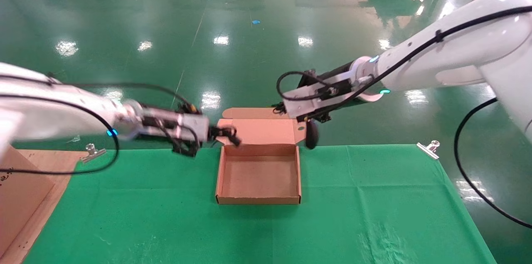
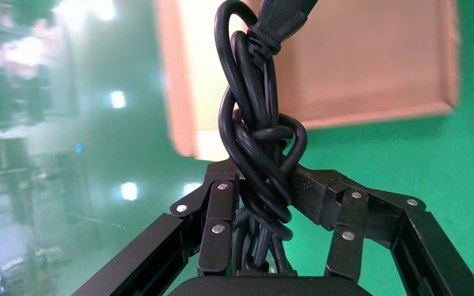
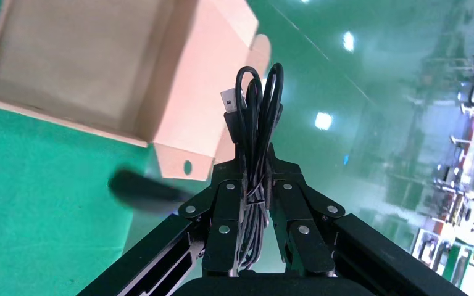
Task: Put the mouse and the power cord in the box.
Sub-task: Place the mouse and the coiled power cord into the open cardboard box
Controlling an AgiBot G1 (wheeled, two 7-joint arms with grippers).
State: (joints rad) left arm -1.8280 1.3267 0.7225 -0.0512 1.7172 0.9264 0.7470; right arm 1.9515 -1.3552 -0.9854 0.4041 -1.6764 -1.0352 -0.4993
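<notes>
My left end effector point(image 1: 226, 135) hangs just above the back left corner of the box point(image 1: 258, 197), its fingers point(image 2: 219, 225) closed tight on the power cord point(image 2: 260, 179). In the left wrist view the cord is a knotted bundle of black loops clamped between them, with the chunky plug at its far end over the box's raised lid.

My right end effector point(image 1: 309, 124) hovers at the box's back right corner, beside the upright lid point(image 1: 262, 129). Its fingers point(image 3: 225, 213) are pressed together on a folded bundle of thin cable point(image 3: 256, 123) with a small flat connector at the tip. The mouse point(image 1: 311, 135) dangles below this end effector, a dark oval just outside the box's right wall; in the right wrist view it shows as a dark blur next to the lid's side flap with its oval hole.

The box sits open in the middle of the green-covered counter point(image 1: 374, 197), its tray bare.
</notes>
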